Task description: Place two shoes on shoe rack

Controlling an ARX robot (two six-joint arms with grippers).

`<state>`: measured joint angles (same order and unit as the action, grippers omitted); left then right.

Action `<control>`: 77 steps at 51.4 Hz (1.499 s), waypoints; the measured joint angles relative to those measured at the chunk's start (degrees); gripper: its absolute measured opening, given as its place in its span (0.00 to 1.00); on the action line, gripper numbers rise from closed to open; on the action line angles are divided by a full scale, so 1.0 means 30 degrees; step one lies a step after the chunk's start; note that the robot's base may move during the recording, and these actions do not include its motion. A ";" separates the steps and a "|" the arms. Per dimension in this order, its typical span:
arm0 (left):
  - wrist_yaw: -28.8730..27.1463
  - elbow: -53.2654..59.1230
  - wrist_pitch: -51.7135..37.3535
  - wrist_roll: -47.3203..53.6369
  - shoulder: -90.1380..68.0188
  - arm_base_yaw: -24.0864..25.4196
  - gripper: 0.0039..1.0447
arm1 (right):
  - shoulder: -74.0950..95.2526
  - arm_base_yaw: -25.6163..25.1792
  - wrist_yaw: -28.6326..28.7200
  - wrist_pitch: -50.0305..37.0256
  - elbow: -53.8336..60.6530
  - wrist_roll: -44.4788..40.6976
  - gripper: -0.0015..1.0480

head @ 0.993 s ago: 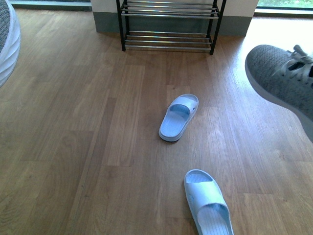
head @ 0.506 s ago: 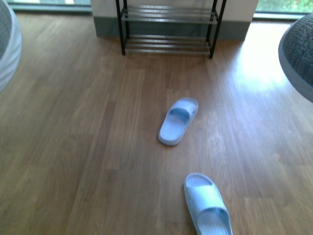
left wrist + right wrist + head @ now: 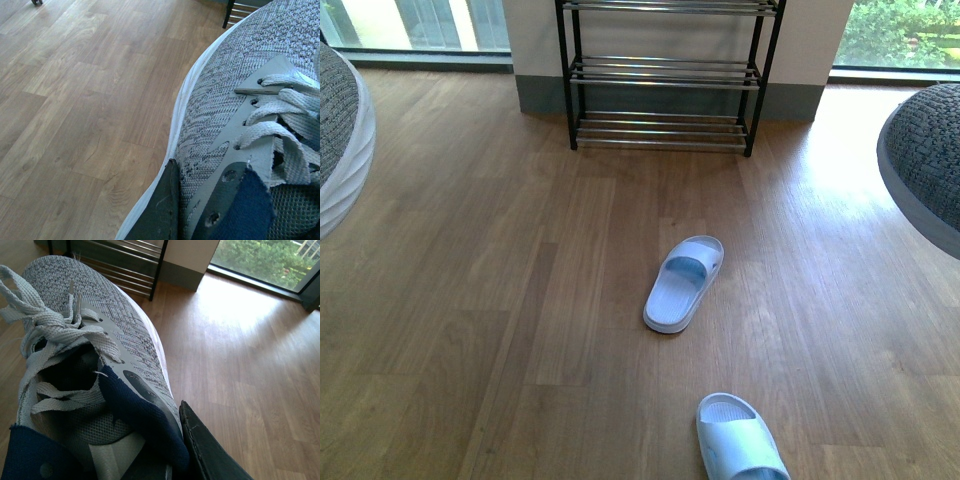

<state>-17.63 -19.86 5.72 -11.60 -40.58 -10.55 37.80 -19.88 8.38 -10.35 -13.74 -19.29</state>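
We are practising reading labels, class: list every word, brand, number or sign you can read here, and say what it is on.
None can be read.
On the left sneaker and the right sneaker, no logo or lettering shows on the knit, laces or tongue.
The far slipper, the near slipper, the shoe rack and the floor show no text.

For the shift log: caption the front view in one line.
Left sneaker and right sneaker aloft at the edges, rack ahead, two slides on the floor between.
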 joint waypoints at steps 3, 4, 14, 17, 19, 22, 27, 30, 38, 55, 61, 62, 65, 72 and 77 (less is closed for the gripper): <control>0.0000 0.0000 0.0000 0.0000 0.0000 0.0000 0.01 | 0.0000 0.0000 0.0000 0.0000 0.0000 0.0000 0.01; 0.0007 0.0000 0.0000 0.0000 -0.0007 0.0000 0.01 | 0.0000 0.0000 0.0000 0.0000 0.0000 0.0000 0.01; 0.0000 0.0000 0.0000 0.0000 0.0000 0.0000 0.01 | 0.0000 0.0000 0.0000 0.0000 0.0000 0.0000 0.01; 0.0000 0.0000 0.0000 0.0000 -0.0007 0.0000 0.01 | 0.0000 0.0000 0.0000 0.0000 0.0000 0.0007 0.01; 0.0007 0.0000 0.0000 0.0000 -0.0007 0.0000 0.01 | 0.0000 0.0000 0.0000 0.0000 0.0000 0.0000 0.01; 0.0000 0.0000 0.0000 0.0000 0.0000 0.0000 0.01 | 0.0000 0.0007 0.0000 0.0000 0.0000 0.0007 0.01; 0.0007 0.0000 0.0000 0.0000 -0.0007 0.0000 0.01 | 0.0000 0.0000 0.0000 0.0000 0.0000 0.0000 0.01; 0.0000 0.0000 0.0000 0.0000 0.0000 0.0000 0.01 | 0.0000 0.0000 0.0000 0.0000 0.0000 0.0007 0.01; -0.0138 0.0000 0.0000 0.0000 -0.0007 0.0007 0.01 | -0.0015 0.0022 0.0138 0.0000 0.0000 0.0007 0.01; -0.0036 0.0000 0.0000 0.0000 -0.0007 0.0015 0.01 | -0.0015 0.0080 0.0000 0.0015 0.0000 0.0007 0.01; -0.0029 0.0000 0.0000 0.0000 -0.0007 0.0015 0.01 | -0.0007 0.0073 -0.0015 0.0015 0.0007 0.0015 0.01; -0.0022 0.0000 0.0000 0.0000 -0.0007 0.0015 0.01 | -0.0007 0.0073 -0.0015 0.0015 0.0000 0.0015 0.01; -0.0036 0.0000 0.0000 0.0000 0.0000 0.0015 0.01 | -0.0015 0.0080 0.0036 0.0015 0.0000 0.0015 0.01; -0.0015 0.0000 0.0000 0.0000 -0.0007 0.0015 0.01 | -0.0007 0.0080 0.0044 0.0022 0.0007 0.0015 0.01; 0.0007 0.0000 0.0000 0.0000 0.0007 0.0015 0.01 | -0.0015 0.0080 -0.0015 0.0022 0.0007 0.0007 0.01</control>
<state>-17.61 -19.86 5.72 -11.60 -40.56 -10.50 37.76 -19.64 8.34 -10.28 -13.72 -19.27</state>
